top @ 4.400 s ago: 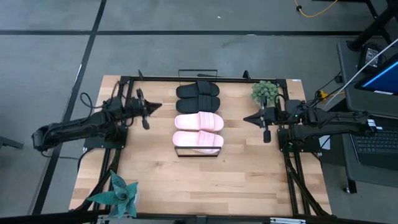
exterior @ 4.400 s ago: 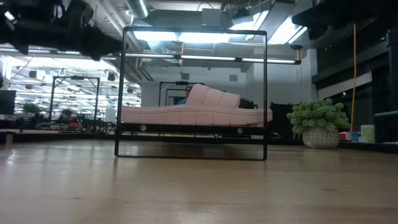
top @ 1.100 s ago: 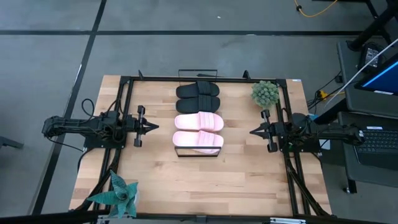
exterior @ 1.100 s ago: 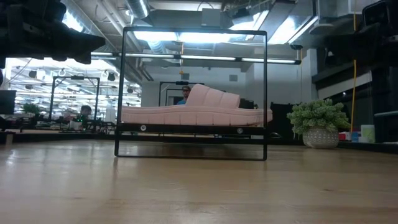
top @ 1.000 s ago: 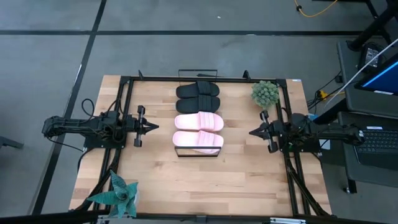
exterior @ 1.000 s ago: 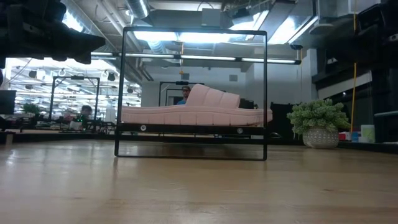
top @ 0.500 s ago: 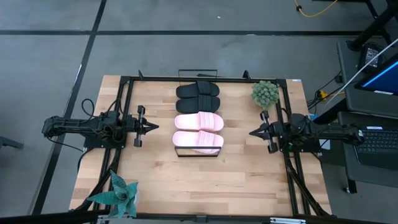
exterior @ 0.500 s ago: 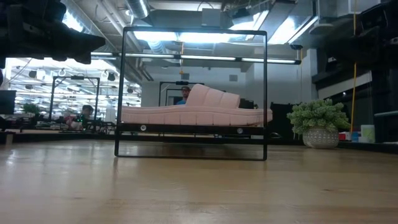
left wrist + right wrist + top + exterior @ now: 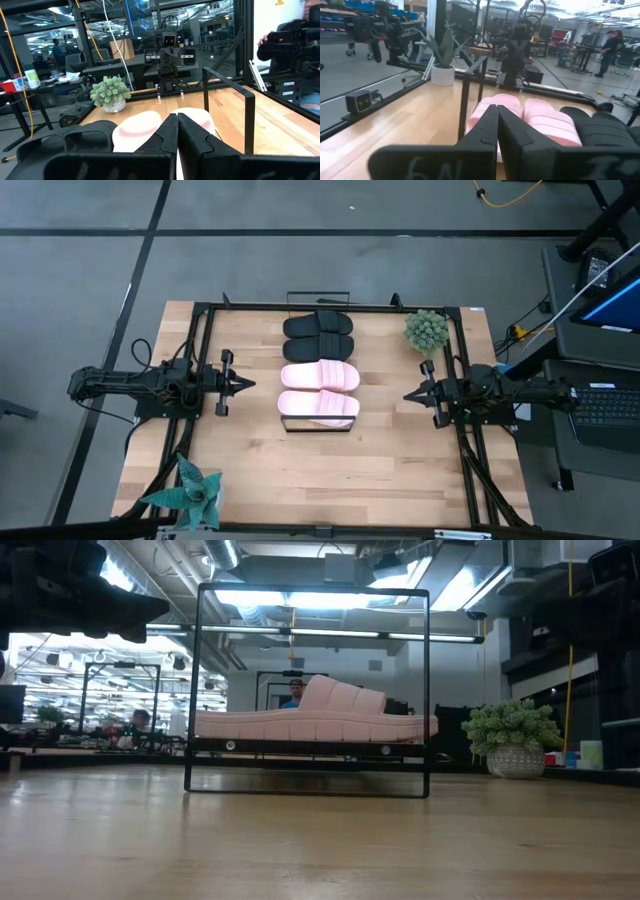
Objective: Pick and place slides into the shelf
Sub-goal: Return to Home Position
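Four slides lie side by side, soles down, on the shelf [image 9: 286,420] in mid-table. Two black slides [image 9: 318,336] sit toward the far end and two pink slides [image 9: 319,391] toward the near end. The low view shows a pink slide [image 9: 312,721] behind the shelf's black wire rail [image 9: 308,590]. My left gripper [image 9: 250,383] is shut and hovers left of the shelf, pointing at it. My right gripper [image 9: 406,394] is shut and hovers right of the shelf, also pointing at it. Both wrist views show the pink slides [image 9: 136,128] [image 9: 548,124] past shut fingers.
A potted green plant [image 9: 426,329] stands at the table's far right. A spiky plant [image 9: 190,493] stands at the near left corner. Black frame rails [image 9: 196,350] run along both sides of the table. Bare wood lies between each gripper and the shelf. A person [image 9: 295,35] shows beyond the table.
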